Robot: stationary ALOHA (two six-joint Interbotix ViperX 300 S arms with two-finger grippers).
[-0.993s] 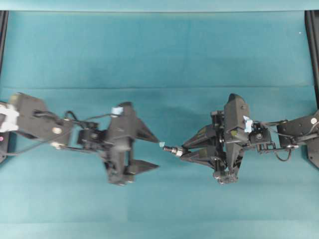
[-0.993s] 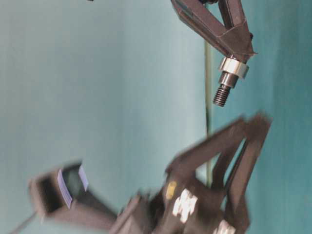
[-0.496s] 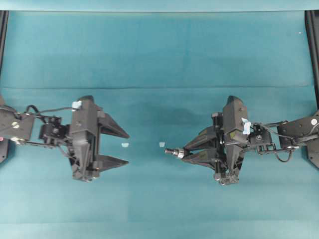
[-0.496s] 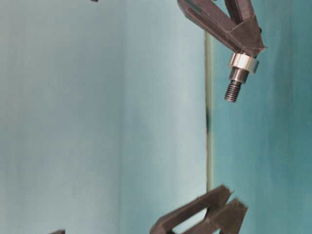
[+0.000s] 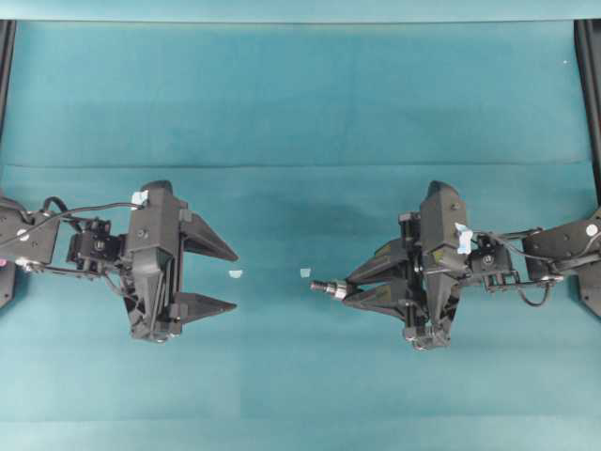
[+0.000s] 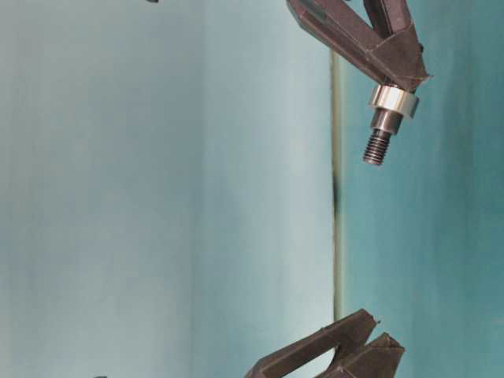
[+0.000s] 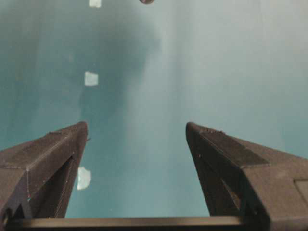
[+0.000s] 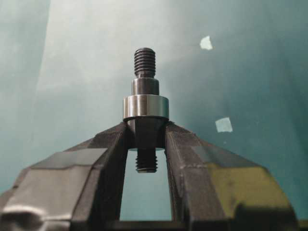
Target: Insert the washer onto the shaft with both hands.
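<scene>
My right gripper (image 5: 346,287) is shut on the shaft (image 5: 325,287), held level above the table with its threaded end pointing left. The grey washer (image 8: 146,107) sits on the shaft right against the fingertips; the narrower neck and thread stick out beyond it (image 8: 145,72). The table-level view shows the same: washer (image 6: 393,100) on the shaft (image 6: 379,140). My left gripper (image 5: 234,279) is open and empty, well to the left of the shaft. In the left wrist view its fingers (image 7: 55,147) stand wide apart over bare cloth.
The teal cloth (image 5: 300,103) covers the table. Two small pale tape squares (image 5: 235,273) (image 5: 304,272) lie between the grippers. Black rails run along the left edge (image 5: 6,75) and the right edge (image 5: 590,94).
My left gripper, open, has drawn back to the left, away from the shaft. The right gripper still holds the shaft with the washer on it, almost unmoved.
</scene>
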